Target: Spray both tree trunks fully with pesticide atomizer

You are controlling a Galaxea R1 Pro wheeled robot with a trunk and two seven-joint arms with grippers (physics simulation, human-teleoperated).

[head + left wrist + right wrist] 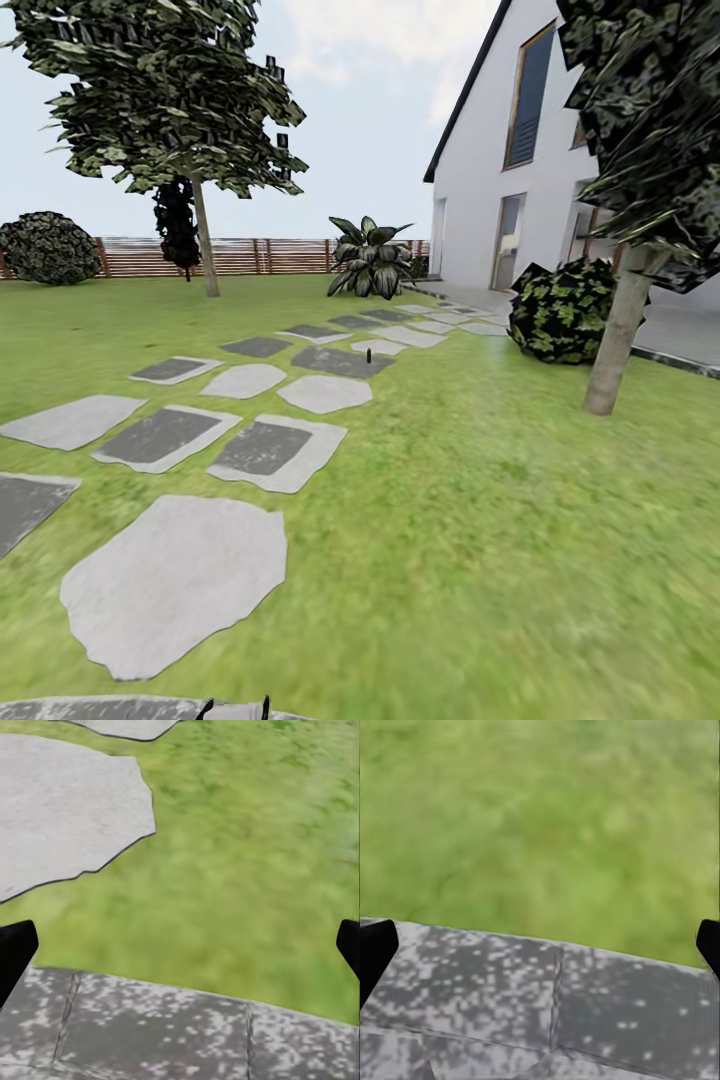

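The head view looks across a wide lawn point(480, 520) crossed by a path of grey stepping stones point(175, 585) that runs away toward a white house point(500, 170). Far along that path, on the grass just beside a dark stone, stands a tiny dark upright object point(369, 354) that may be the sprayer, though it is too small to be sure. It is well apart from the robot, far ahead of both arms. One tree point(205, 235) with a straight trunk rises at the back left, near the slatted fence point(250, 256); the other tree point(620, 335) stands closer on the right, its trunk leaning slightly, just beside a dark round bush point(562, 310). A broad-leaved plant point(372, 260) sits at the far end of the path. In the left wrist view, the left gripper point(180, 949) shows two black fingertips at opposite edges of the picture, spread wide with nothing between them; beyond lie grass and a pale stone point(64, 814), with a speckled grey surface point(150, 1035) close to the camera. In the right wrist view, the right gripper point(540, 949) is likewise spread wide and empty, over grass and the same kind of speckled grey surface point(547, 1005).
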